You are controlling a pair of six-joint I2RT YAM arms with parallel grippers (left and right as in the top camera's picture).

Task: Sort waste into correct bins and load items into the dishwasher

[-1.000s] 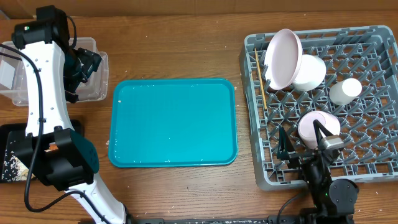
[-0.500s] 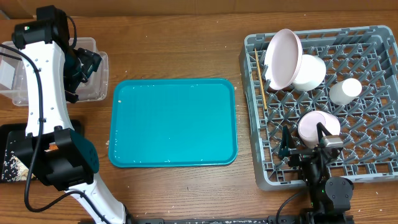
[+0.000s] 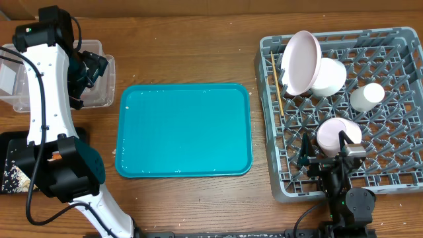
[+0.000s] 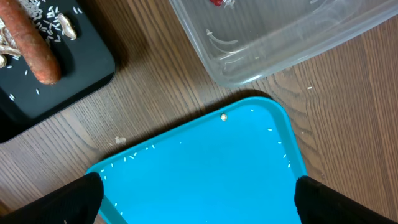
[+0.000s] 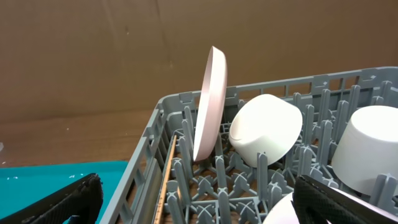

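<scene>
The grey dishwasher rack (image 3: 396, 165) holds the large plate (image 3: 301, 59) on edge, the bowl (image 3: 328, 78), the cup (image 3: 367, 96), the smaller plate (image 3: 340, 132) and the chopsticks (image 3: 277, 86) along its left wall. My right gripper (image 3: 324, 144) hovers open over the rack's near side, by the smaller plate, holding nothing. My left gripper (image 3: 92, 66) is open and empty beside the clear tub (image 3: 99, 99). In the left wrist view the orange sausage (image 4: 34, 46) and rice scraps (image 4: 56, 25) lie in the black tray (image 4: 74, 81). A bit of red wrapper (image 4: 217, 2) shows in the tub.
The teal tray (image 3: 185, 129) lies in the middle of the wooden table with a few rice grains on it. The black tray (image 3: 10, 162) sits at the left edge, below the tub. The left arm's white links stretch along the table's left side.
My right gripper has edged slightly to the right over the rack, still open. The left arm and all objects are unchanged.
</scene>
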